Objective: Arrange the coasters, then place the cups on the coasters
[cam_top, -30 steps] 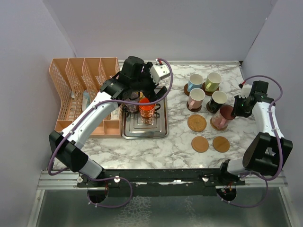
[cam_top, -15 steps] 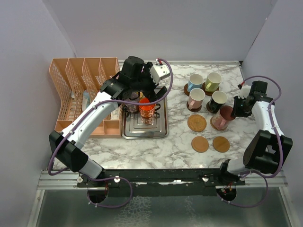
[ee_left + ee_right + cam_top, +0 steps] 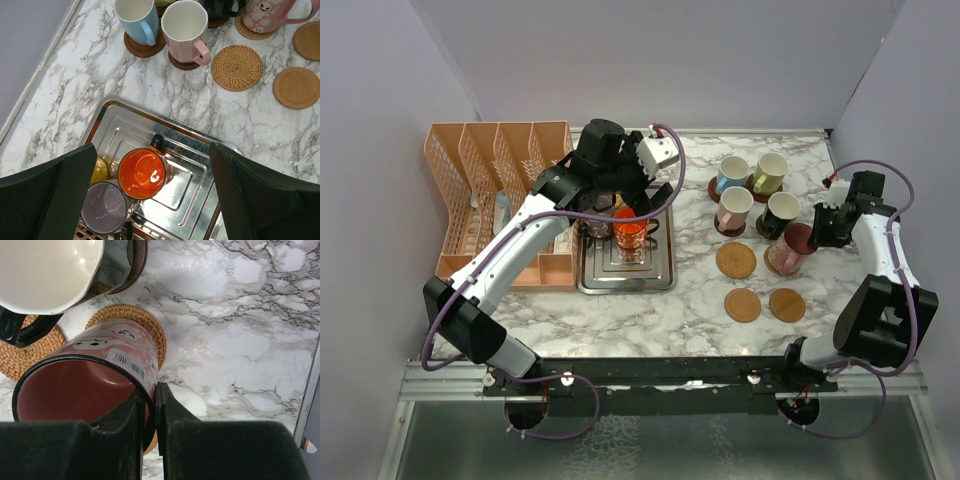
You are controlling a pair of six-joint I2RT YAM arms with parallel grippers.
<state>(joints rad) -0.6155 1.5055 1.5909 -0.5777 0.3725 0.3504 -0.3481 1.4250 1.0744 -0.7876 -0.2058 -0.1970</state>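
Top external view shows the left gripper (image 3: 152, 146) hanging over a shiny steel tray (image 3: 660, 282) near the middle of the white marble table (image 3: 700, 325). Its two fingers are spread wide and hold nothing. Right under it on the tray stands a small orange cup (image 3: 142, 172), with a purple cup (image 3: 102, 207) and a yellow cup (image 3: 98, 170) just beside it. Near the right edge of the table, the right gripper (image 3: 156, 390) pinches the rim of a pink cup with ghost faces (image 3: 75, 390), dark red inside. That cup leans over a round woven coaster (image 3: 150, 325). Toward the far right corner, a light blue cup (image 3: 732, 172), a pale green cup (image 3: 770, 170), a pale pink cup (image 3: 733, 205) and a black cup (image 3: 782, 210) each sit on a dark brown round coaster (image 3: 145, 47). Three tan coasters lie bare nearer the front edge: one big woven disc (image 3: 735, 260) and two smooth discs (image 3: 742, 305).
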